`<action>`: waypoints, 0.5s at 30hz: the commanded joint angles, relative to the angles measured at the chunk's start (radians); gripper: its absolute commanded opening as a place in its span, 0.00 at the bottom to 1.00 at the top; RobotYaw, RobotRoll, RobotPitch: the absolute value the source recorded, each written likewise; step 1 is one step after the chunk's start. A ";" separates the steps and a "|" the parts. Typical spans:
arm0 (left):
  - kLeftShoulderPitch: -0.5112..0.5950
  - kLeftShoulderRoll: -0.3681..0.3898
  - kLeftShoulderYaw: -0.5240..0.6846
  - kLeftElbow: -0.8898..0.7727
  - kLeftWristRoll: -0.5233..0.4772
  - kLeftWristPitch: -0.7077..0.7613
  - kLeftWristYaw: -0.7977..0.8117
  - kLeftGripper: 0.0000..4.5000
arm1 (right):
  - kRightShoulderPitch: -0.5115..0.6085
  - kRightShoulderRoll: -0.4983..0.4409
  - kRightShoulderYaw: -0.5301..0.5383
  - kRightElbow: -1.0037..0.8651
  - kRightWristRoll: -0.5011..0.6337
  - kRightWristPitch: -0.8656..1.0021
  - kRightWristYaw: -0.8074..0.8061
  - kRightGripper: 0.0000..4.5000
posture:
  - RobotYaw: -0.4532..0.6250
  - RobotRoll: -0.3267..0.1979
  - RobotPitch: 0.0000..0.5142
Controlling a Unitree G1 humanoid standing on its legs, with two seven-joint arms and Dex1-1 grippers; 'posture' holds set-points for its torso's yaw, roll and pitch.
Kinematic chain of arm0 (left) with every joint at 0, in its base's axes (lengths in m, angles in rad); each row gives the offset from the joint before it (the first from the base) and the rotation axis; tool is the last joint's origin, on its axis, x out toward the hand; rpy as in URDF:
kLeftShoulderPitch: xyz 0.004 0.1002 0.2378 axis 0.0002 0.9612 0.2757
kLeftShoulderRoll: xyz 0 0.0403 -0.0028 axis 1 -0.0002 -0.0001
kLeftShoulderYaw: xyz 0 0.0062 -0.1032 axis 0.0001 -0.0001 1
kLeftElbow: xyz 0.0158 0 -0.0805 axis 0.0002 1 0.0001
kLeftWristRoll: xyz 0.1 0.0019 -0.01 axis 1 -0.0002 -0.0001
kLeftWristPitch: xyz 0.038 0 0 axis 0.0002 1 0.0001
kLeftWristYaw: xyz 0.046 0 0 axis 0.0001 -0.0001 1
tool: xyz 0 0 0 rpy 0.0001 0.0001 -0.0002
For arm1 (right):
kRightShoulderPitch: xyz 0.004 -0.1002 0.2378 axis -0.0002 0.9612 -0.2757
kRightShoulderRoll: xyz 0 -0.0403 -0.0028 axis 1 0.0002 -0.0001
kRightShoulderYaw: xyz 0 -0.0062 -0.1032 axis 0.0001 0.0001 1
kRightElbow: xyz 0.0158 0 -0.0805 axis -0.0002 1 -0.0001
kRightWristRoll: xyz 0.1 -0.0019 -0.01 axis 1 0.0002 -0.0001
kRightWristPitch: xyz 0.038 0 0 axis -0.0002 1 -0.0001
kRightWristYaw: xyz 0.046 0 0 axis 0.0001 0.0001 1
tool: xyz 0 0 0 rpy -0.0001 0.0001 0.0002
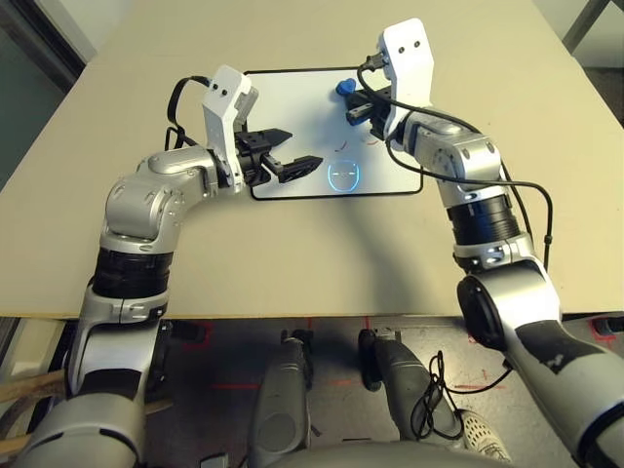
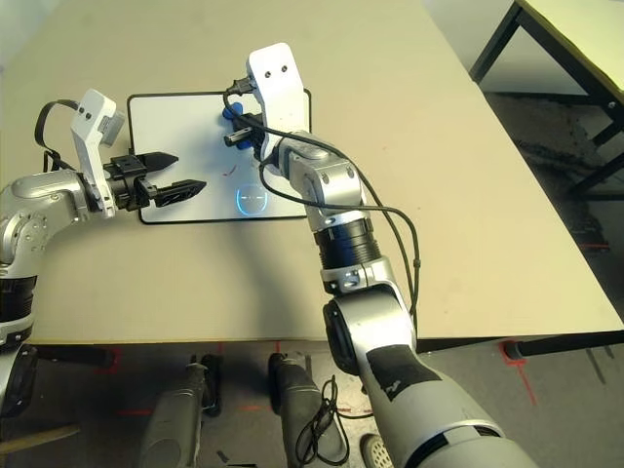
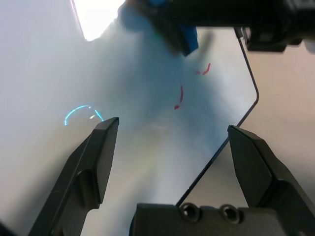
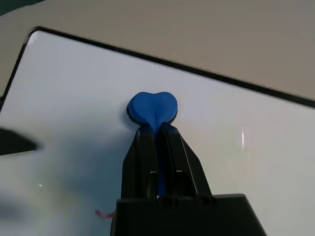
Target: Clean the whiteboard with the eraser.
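Near whiteboard (image 4: 256,162) far edge, eraser (image 4: 152,107) in right gripper (image 4: 156,129)

Flat white rectangular whiteboard (image 1: 292,107), thin black frame; short red strokes (image 3: 180,96) and a pale blue ring of reflected light near its near edge. Small bright blue eraser block (image 4: 151,108). Plain beige counter (image 1: 292,263).
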 commanded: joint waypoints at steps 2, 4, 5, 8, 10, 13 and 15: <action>0.008 0.000 -0.015 -0.015 -0.007 0.011 -0.005 1.00 | 0.059 0.021 0.049 -0.024 0.000 0.070 0.018 0.00 | 0.50 0.62 0.53; 0.008 -0.001 -0.016 -0.012 -0.006 0.008 -0.006 1.00 | 0.060 0.020 0.052 -0.028 -0.002 0.073 0.024 0.00 | 0.50 0.62 0.52; 0.008 -0.002 -0.016 -0.011 -0.006 0.008 -0.006 1.00 | 0.060 0.019 0.053 -0.028 -0.002 0.074 0.026 0.00 | 0.50 0.62 0.52; 0.010 -0.003 -0.016 -0.012 -0.006 0.007 -0.005 1.00 | 0.052 0.014 0.051 -0.017 -0.006 0.063 0.028 0.00 | 0.50 0.62 0.51; 0.011 -0.004 -0.015 -0.014 -0.007 0.008 -0.005 1.00 | 0.031 0.003 0.035 0.011 -0.011 0.041 0.021 0.00 | 0.50 0.62 0.51; 0.011 -0.003 -0.015 -0.015 -0.007 0.009 -0.005 1.00 | -0.014 -0.022 0.003 0.069 -0.017 0.002 0.003 0.00 | 0.50 0.62 0.51; 0.011 -0.003 -0.015 -0.014 -0.007 0.009 -0.006 1.00 | -0.033 -0.035 -0.007 0.100 -0.019 -0.015 -0.007 0.00 | 0.50 0.62 0.51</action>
